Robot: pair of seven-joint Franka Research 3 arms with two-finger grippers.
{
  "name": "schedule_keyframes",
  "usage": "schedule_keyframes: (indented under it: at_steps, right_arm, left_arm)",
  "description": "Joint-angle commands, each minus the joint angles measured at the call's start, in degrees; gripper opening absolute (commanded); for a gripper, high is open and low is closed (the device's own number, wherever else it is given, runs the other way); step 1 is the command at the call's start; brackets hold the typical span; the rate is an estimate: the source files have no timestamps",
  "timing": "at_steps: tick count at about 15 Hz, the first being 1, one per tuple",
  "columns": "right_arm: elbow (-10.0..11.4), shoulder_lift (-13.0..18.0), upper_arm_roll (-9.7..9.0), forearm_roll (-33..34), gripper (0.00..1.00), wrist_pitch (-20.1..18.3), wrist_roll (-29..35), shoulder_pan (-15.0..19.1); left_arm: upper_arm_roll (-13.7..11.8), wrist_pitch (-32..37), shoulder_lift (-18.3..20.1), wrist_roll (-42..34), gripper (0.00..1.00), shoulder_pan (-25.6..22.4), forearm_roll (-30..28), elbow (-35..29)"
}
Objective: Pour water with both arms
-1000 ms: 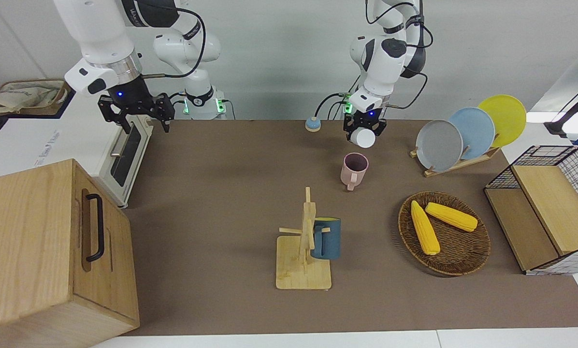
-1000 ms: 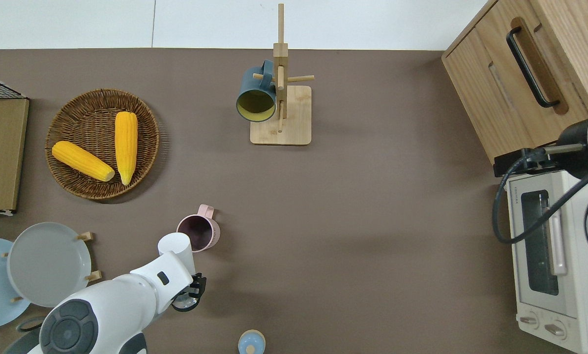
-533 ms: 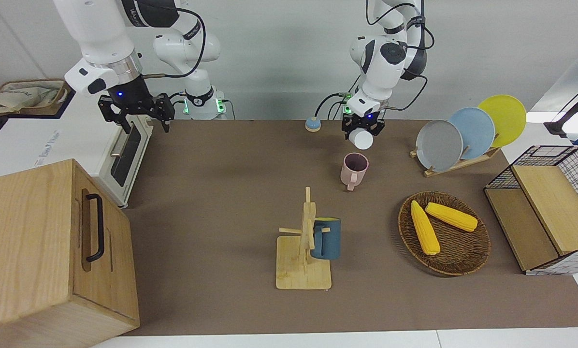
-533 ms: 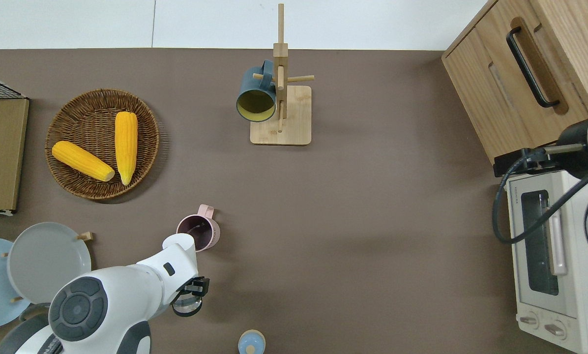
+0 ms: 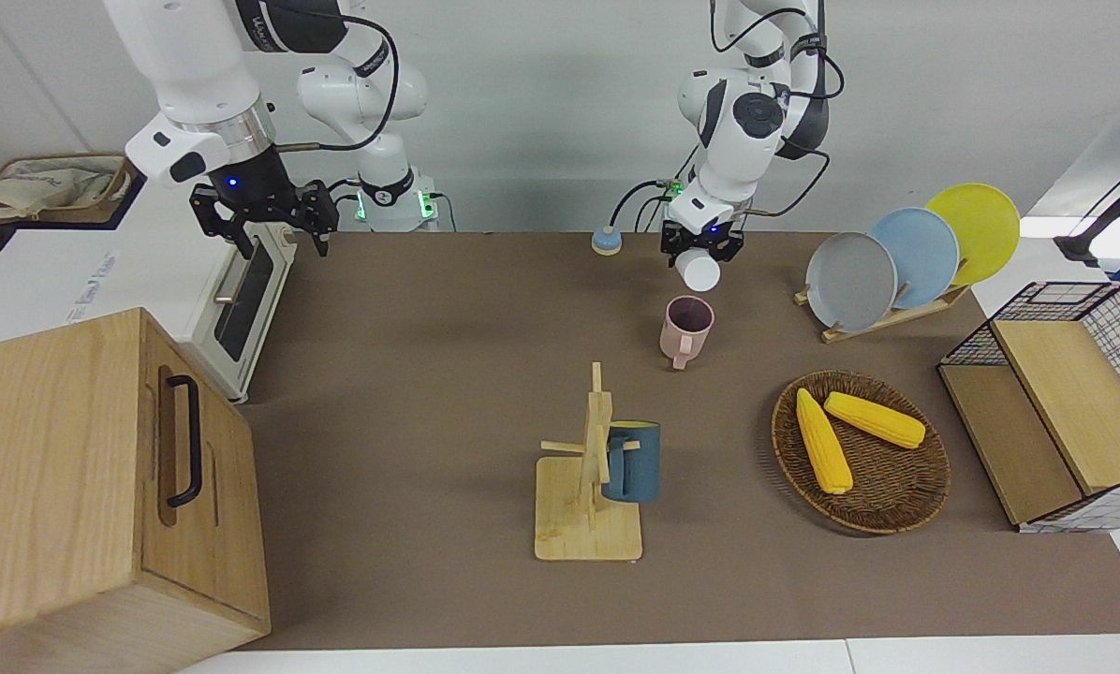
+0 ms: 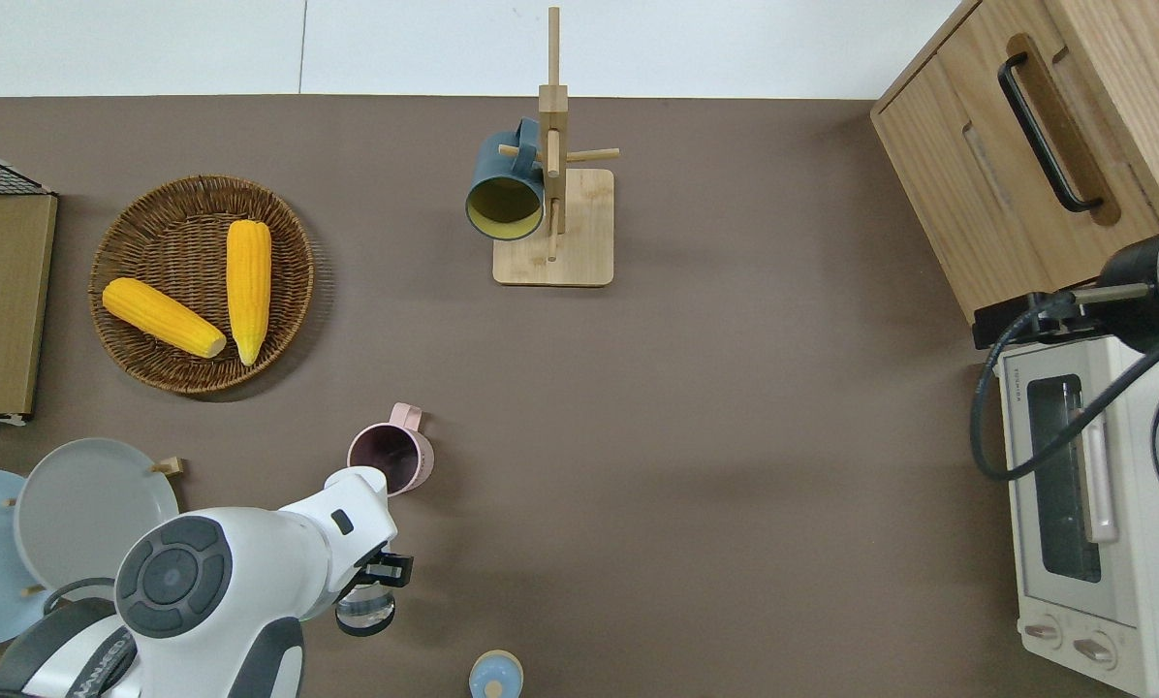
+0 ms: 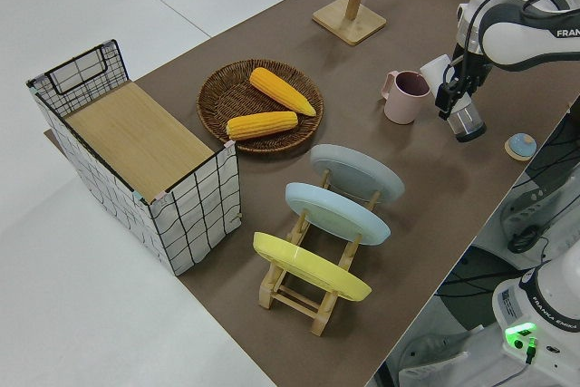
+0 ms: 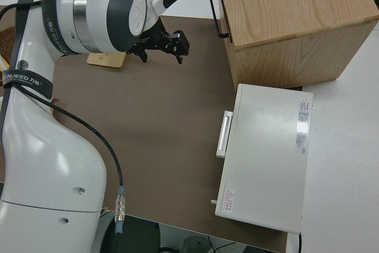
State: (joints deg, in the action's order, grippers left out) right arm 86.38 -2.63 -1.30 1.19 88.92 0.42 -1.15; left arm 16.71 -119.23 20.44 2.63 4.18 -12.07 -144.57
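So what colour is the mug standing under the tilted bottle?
Pink mug, dark inside; clearest in the front view.

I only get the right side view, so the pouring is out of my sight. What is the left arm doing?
Observer: The left gripper holds a white container tilted in the air, over the table just beside the pink mug.
Operator: Is the mug standing?
Observer: Yes, it stands upright on the table, with its handle pointing away from the robots.
Operator: Any cap lying around?
Observer: A small blue lid sits on the table, nearer to the robots than the mug.
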Motion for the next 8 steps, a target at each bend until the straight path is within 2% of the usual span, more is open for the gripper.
schedule_keyframes:
  at_steps: [1, 8]
  right_arm:
    - [0.3, 0.6, -0.01, -0.9, 0.983, -0.6, -0.7, 0.3]
    - [0.3, 0.6, -0.01, -0.9, 0.983, -0.6, -0.7, 0.3]
  left_arm:
    - [-0.2, 5.3, -0.1, 1.9, 0.00, 0.0, 2.0, 3.6]
    - [-0.5, 13.0, -2.2, 2.3, 0.00, 0.0, 3.5, 8.7]
